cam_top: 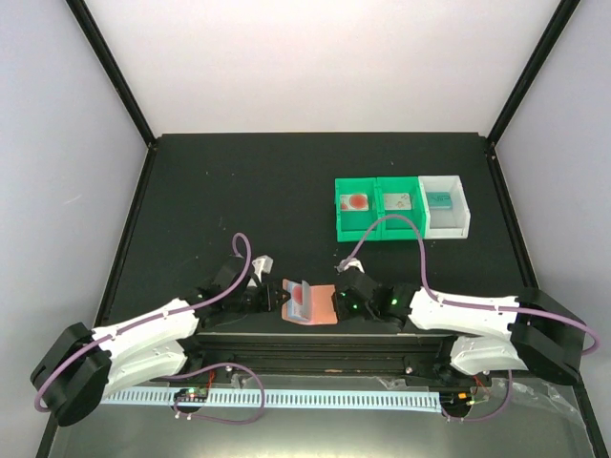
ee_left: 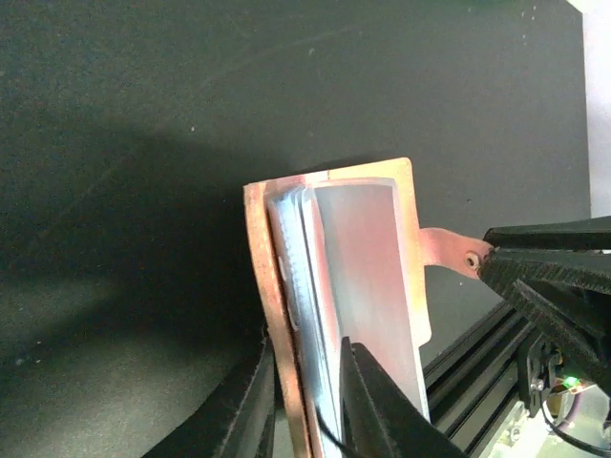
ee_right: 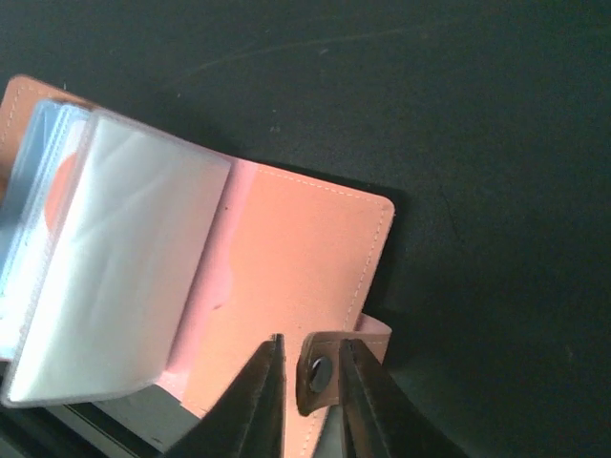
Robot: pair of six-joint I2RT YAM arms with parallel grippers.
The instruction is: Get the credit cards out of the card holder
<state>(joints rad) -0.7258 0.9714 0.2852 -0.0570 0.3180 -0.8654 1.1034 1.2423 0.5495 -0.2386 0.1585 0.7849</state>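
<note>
The salmon-pink card holder (cam_top: 320,303) lies open at the near table edge between both grippers. My left gripper (cam_top: 278,298) is shut on its left cover and the pale blue-grey pockets (ee_left: 315,286); its fingers (ee_left: 374,405) clamp them from both sides. My right gripper (cam_top: 338,303) is closed around the snap tab (ee_right: 319,370) at the right cover's edge (ee_right: 296,277). A card with a reddish mark (ee_right: 63,187) shows through a clear pocket (ee_right: 124,277). Other cards stay hidden in the pockets.
Two green bins (cam_top: 340,218) and a white bin (cam_top: 465,212) stand at the back right. Each holds a card: whitish with a red mark (cam_top: 355,201), grey (cam_top: 398,201), teal (cam_top: 439,197). A metal rail (cam_top: 315,355) runs along the near edge.
</note>
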